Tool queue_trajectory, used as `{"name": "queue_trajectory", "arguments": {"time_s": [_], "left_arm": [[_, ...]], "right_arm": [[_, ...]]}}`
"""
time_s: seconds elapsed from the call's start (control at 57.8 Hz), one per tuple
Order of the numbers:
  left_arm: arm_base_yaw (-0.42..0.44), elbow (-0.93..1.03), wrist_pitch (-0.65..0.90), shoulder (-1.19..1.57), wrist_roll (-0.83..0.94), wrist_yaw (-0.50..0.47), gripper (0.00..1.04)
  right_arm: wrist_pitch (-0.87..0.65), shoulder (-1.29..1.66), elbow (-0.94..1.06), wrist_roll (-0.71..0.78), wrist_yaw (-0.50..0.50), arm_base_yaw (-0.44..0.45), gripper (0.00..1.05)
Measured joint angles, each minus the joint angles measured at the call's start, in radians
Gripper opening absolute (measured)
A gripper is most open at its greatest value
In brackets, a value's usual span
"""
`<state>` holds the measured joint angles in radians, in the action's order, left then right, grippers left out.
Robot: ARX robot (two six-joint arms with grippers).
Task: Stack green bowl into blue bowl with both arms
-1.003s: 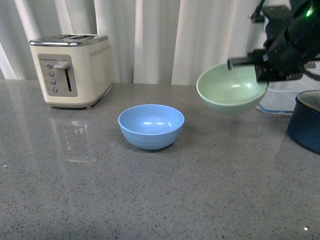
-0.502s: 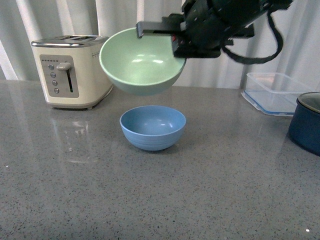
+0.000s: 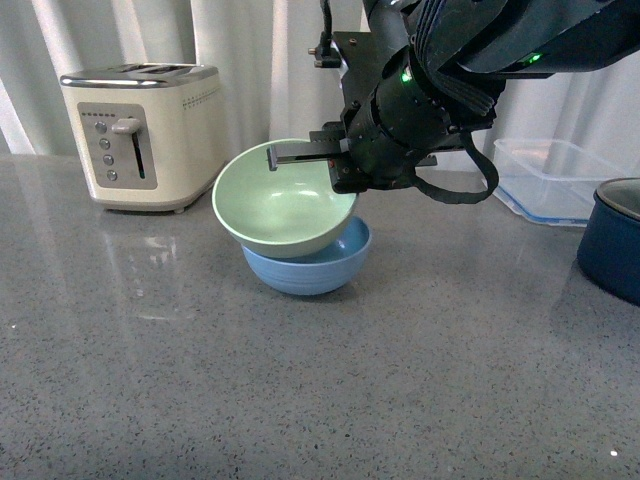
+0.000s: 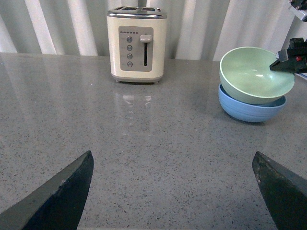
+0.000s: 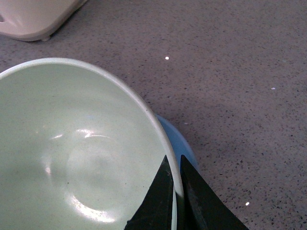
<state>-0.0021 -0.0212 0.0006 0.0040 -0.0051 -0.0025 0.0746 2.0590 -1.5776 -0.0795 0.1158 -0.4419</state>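
Pinching the far rim of the green bowl [image 3: 285, 205] with the right gripper [image 3: 275, 157], thin black fingers [image 5: 158, 206] pressed together on the wall, one inside, one outside, nothing else touched. Held tilted, mouth tipped toward the camera in the front view, lower part sunk into the blue bowl [image 3: 312, 275] and shifted somewhat to the toaster [image 3: 140, 135] side, leaving a crescent of blue rim bare on the opposite side. Not level, not fully nested; hard to tell whether resting on the blue bowl or just hanging inside it. Blue bowl upright on the grey counter [image 3: 400, 380], in front of and to the right of the toaster, well apart from the navy pot [image 3: 612, 245] and the clear container [image 3: 550, 175] at the far right. Left gripper [image 4: 171, 155] spread wide, low over bare counter, holding nothing, well apart from both bowls.
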Motion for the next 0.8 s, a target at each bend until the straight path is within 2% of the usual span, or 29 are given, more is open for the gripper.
{"name": "queue_trajectory", "arguments": {"time_s": [0.208,0.381,0.502,0.554,0.623,0.657,0.692,0.709,0.796], "left_arm": [[0.0,0.0,0.0,0.0,0.0,0.0,0.98],[0.0,0.0,0.0,0.0,0.0,0.0,0.98],[0.0,0.0,0.0,0.0,0.0,0.0,0.98],[0.0,0.0,0.0,0.0,0.0,0.0,0.98],[0.0,0.0,0.0,0.0,0.0,0.0,0.98],[0.0,0.0,0.0,0.0,0.0,0.0,0.98],[0.0,0.0,0.0,0.0,0.0,0.0,0.98],[0.0,0.0,0.0,0.0,0.0,0.0,0.98],[0.0,0.0,0.0,0.0,0.0,0.001,0.98]], "right_arm": [[0.021,0.045,-0.021,0.001,0.009,0.035,0.02],[0.014,0.027,-0.013,0.002,-0.02,0.035,0.36],[-0.052,-0.063,0.058,-0.003,-0.054,0.034,0.6],[-0.109,-0.135,0.119,-0.032,-0.113,0.043,0.71],[-0.242,-0.245,0.23,-0.103,-0.253,0.069,0.83],[-0.323,-0.298,0.291,-0.13,-0.267,0.085,0.89],[-0.447,-0.373,0.385,-0.176,-0.25,0.105,0.95],[-0.491,-0.398,0.419,-0.176,-0.217,0.108,0.95],[-0.697,-0.531,0.611,-0.077,0.081,0.136,0.8]]}}
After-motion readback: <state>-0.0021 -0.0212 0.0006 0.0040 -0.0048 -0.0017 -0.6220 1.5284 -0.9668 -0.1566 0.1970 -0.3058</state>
